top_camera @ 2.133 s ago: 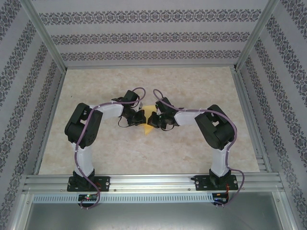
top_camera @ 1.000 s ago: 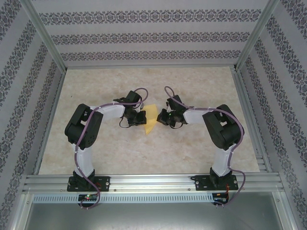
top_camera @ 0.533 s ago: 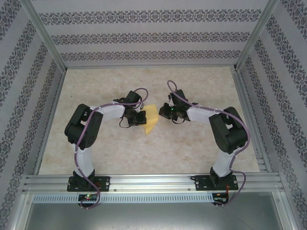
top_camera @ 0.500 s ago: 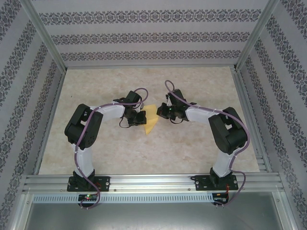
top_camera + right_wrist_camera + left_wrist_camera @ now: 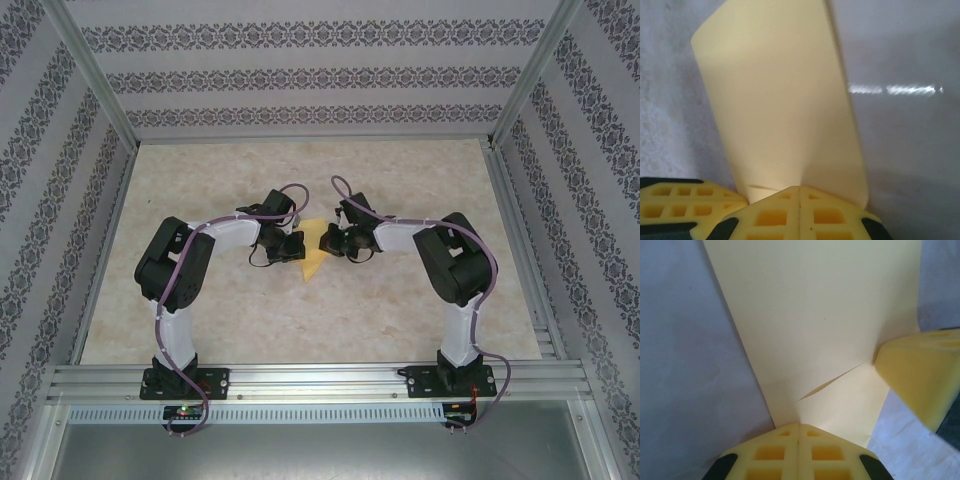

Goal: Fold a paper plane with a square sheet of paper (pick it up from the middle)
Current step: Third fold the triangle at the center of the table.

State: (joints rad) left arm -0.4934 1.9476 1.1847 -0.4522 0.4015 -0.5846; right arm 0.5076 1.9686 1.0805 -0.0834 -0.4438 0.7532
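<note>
The square sheet of paper [image 5: 314, 256] is yellow, partly folded, with a pointed near end, and sits at the table's middle between both grippers. My left gripper [image 5: 297, 246] is shut on its left edge. In the left wrist view the sheet [image 5: 815, 330] fans out from the shut gripper [image 5: 799, 426], with a short crease running from the pinch. My right gripper [image 5: 328, 243] is shut, its tip against the sheet's right side. In the right wrist view the sheet [image 5: 780, 110] rises curved beyond the shut gripper [image 5: 800, 189]. The paper plane is this partly folded sheet.
The beige marbled table [image 5: 300, 320] stretches all round the sheet. An aluminium rail [image 5: 320, 380] runs along the near edge, with posts and patterned walls on the other three sides. The right gripper's fingers [image 5: 915, 375] show at the right of the left wrist view.
The right gripper, shut throughout, had swung away to the right of the sheet and has come back left against it. The left gripper and sheet have stayed put.
</note>
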